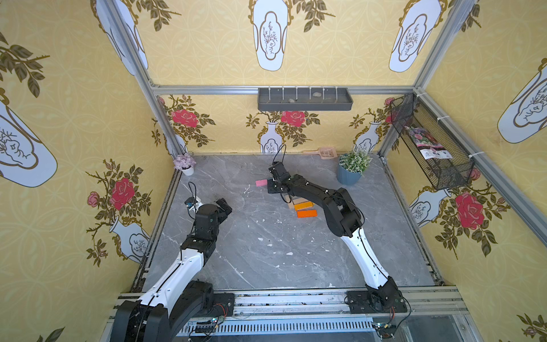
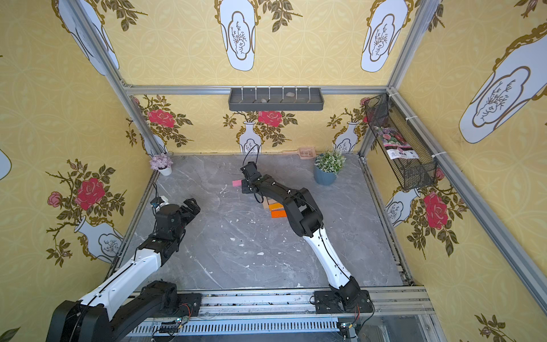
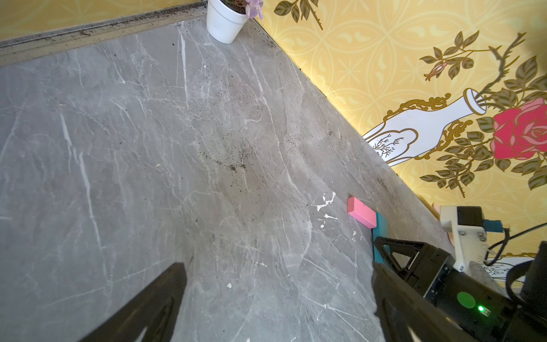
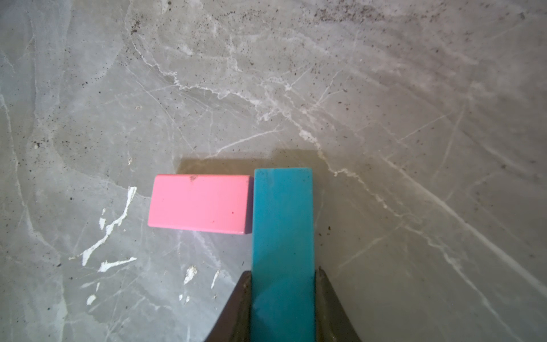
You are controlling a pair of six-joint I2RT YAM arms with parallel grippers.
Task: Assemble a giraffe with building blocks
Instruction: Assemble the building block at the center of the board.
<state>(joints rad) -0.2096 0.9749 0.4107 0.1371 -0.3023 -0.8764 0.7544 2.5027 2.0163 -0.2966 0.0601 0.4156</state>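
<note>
Grey desk [image 1: 266, 237] is carrying only the start: right claw [image 4: 282, 275] is gripping the blue block [image 4: 282, 222] just beside the pink block [image 4: 199, 204], at its 3 o'clock. Orange blocks [image 1: 305, 205] are lying unplaced at 4 o'clock; body and legs are apparently awaiting assembly. Left claw [image 1: 224, 208] is hanging open.

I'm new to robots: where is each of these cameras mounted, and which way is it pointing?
Top views: high above the arms' bases, looking down on the whole table; the left arm and right arm both show.
Left wrist: on the left arm, looking slantwise across the table toward the white pot; the open left pincer frames the picture.
Right wrist: on the right arm, looking straight down at the blue block clamped in the right pincer.
Shared: both wrist views show the pink block beside the blue block.
</note>
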